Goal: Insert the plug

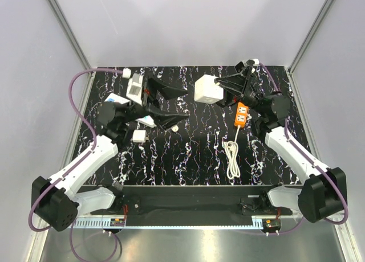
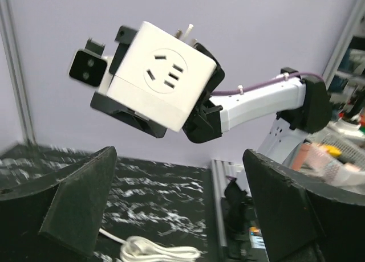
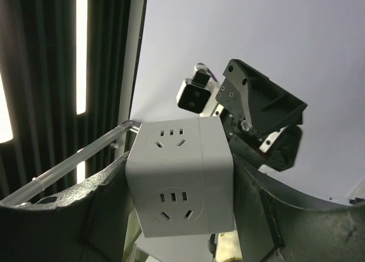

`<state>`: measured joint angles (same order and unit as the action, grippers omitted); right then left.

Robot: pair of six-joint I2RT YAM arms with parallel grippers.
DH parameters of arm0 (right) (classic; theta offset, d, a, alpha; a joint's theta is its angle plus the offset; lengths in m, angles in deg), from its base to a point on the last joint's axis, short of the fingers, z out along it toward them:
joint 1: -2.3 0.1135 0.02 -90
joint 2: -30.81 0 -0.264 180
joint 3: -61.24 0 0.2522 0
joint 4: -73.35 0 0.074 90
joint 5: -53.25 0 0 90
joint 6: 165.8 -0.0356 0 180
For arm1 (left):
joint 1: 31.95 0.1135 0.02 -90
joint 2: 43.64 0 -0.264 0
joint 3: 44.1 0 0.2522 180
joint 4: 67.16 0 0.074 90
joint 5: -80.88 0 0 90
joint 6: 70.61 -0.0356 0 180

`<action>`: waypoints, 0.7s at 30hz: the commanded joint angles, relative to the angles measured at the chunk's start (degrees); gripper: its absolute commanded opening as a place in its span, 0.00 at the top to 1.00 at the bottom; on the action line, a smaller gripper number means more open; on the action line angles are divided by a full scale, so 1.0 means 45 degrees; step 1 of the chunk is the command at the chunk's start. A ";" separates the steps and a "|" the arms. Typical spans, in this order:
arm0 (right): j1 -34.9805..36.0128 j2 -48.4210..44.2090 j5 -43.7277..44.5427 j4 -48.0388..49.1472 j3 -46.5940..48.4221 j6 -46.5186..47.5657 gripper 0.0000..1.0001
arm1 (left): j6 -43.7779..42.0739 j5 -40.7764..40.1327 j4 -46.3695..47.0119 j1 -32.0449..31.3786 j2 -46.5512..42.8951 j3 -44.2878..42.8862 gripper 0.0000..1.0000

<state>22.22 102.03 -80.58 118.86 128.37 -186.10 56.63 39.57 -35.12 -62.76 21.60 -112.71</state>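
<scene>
my right claw (image 3: 181,185) is clamped on the plug (image 1: 206,90), with one finger (image 3: 85,216) on each of two opposite sides. the white cube hangs in the air, clear of the surface (image 1: 191,156). seen from above, it sits at about 1 o'clock of the surface's middle. two of its socket faces look at my right wrist camera and a third looks at my left wrist camera. thin metal pins (image 2: 185,31) stick out at its far upper edge in that left view.

the orange power strip (image 1: 242,114) lies flat at 4 o'clock of the plug and apart from it, so the plug is not yet seated in it. my right wrist covers the strip's far end from above. the strip's white cable (image 1: 232,159) runs toward 6 o'clock and lies in a loose bundle.

my left claw (image 1: 185,106) is spread wide and grips nothing. it is at 9 o'clock of the plug and points at it across a gap.

a small white block (image 1: 138,136) rests on the surface at 8 o'clock of my left claw, just beside that arm. a tiny pale piece (image 1: 175,127), too small to tell what it is, lies near the claw's nearer finger. a white and blue piece (image 1: 116,98) sits at 9 o'clock, partly hidden under my left arm.
</scene>
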 commanded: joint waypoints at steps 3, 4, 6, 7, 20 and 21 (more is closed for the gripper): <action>0.0806 -0.0144 0.1398 0.2101 0.0036 -0.1308 1.00 | -0.3095 0.0238 0.6548 -0.0419 -0.0472 0.1776 0.01; 0.0884 -0.0027 0.1517 0.2683 0.0036 -0.1444 1.00 | -0.3272 0.0100 0.6811 -0.0497 -0.0395 0.1933 0.01; 0.1138 0.0284 0.1887 0.3465 0.0133 -0.1874 1.00 | -0.3333 0.0214 0.7047 -0.0498 -0.0142 0.1682 0.03; 0.1236 0.0402 0.1947 0.3683 0.0192 -0.1953 1.00 | -0.3255 0.0274 0.7223 -0.0556 0.0227 0.1372 0.07; 0.2545 0.1810 0.2182 0.5306 0.0545 -0.2403 1.00 | -0.3135 -0.0994 0.9451 -0.1123 0.1617 0.0489 0.14; 0.2526 0.1791 0.2221 0.5307 0.0428 -0.2422 1.00 | -0.3195 -0.1130 0.9470 -0.1142 0.1559 0.0548 0.15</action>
<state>32.26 110.07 -71.75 133.92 128.74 -190.17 46.07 37.34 -8.74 -66.84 29.57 -108.03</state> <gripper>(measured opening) 0.679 0.862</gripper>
